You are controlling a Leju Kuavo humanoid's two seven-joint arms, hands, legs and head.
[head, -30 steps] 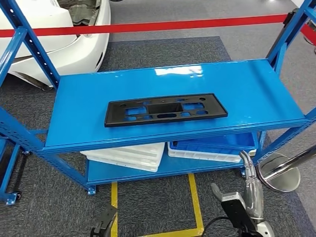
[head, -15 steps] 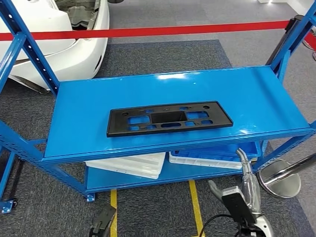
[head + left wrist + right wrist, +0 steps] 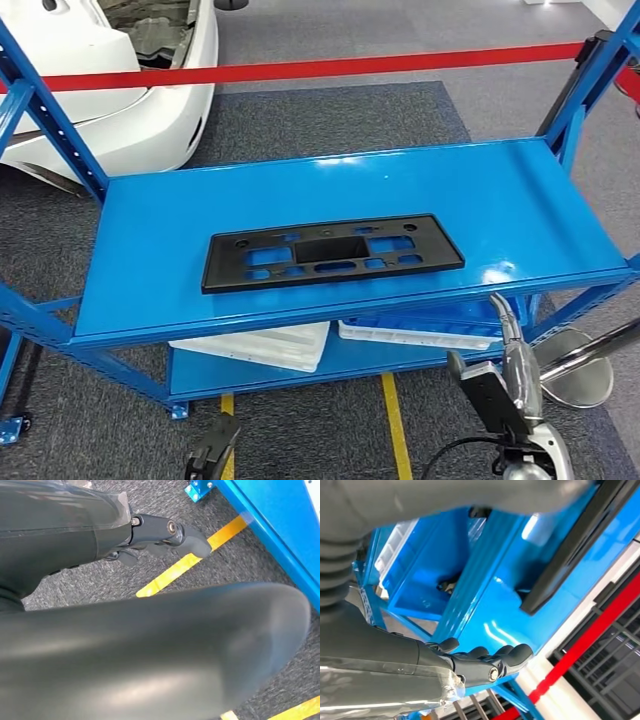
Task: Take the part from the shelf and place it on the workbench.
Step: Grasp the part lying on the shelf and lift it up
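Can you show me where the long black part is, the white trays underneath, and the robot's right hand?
black part [image 3: 332,251], head view, on its middle by the big cut-out.
white trays [image 3: 256,345], head view, on the left tray's top face, lower shelf.
right hand [image 3: 513,350], head view, on the silver middle of the hand.

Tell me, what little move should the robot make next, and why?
Probably raise the right hand toward the black part. The part lies flat and untouched on the shelf, while that hand hangs empty below the shelf's front edge; the left hand is lower.
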